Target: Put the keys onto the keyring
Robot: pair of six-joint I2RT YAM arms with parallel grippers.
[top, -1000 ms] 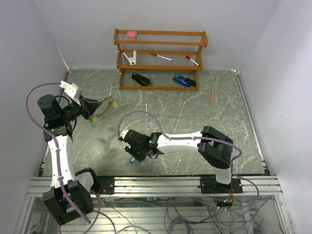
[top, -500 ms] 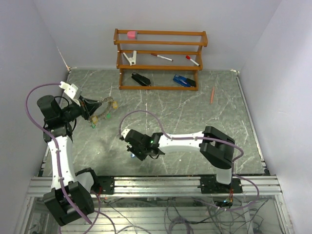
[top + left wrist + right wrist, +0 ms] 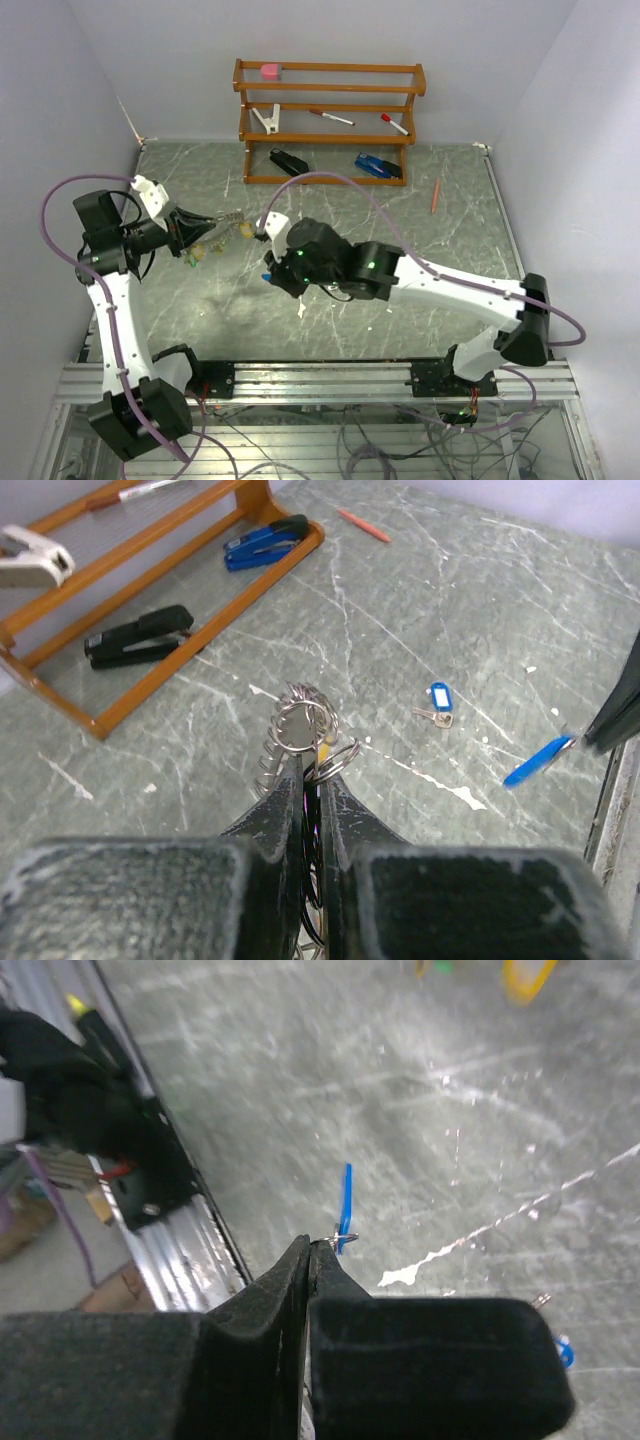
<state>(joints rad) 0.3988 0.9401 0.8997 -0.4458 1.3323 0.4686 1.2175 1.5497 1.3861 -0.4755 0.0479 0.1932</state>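
My left gripper [image 3: 196, 232] [image 3: 312, 765] is shut on the keyring [image 3: 268, 770], a ridged silvery ring held above the table with smaller rings [image 3: 300, 723] at its tip. Keys with yellow and green tags [image 3: 208, 243] hang from it. My right gripper [image 3: 272, 272] [image 3: 315, 1245] is shut on the small ring of a blue-tagged key [image 3: 346, 1205] [image 3: 540, 762], which dangles a short way right of the keyring. A second blue-tagged key [image 3: 438, 695] [image 3: 562, 1352] lies on the table.
A wooden rack [image 3: 328, 125] stands at the back with a black stapler [image 3: 289, 162], a blue stapler [image 3: 377, 166], markers, a white clip and a pink block. An orange pencil [image 3: 436, 195] lies at the back right. The metal base rail [image 3: 320, 380] runs along the near edge.
My right gripper shut on the blue-tagged key near the front, lifted it and carried it back and left toward the keyring. My left gripper shifted slightly with the keyring.
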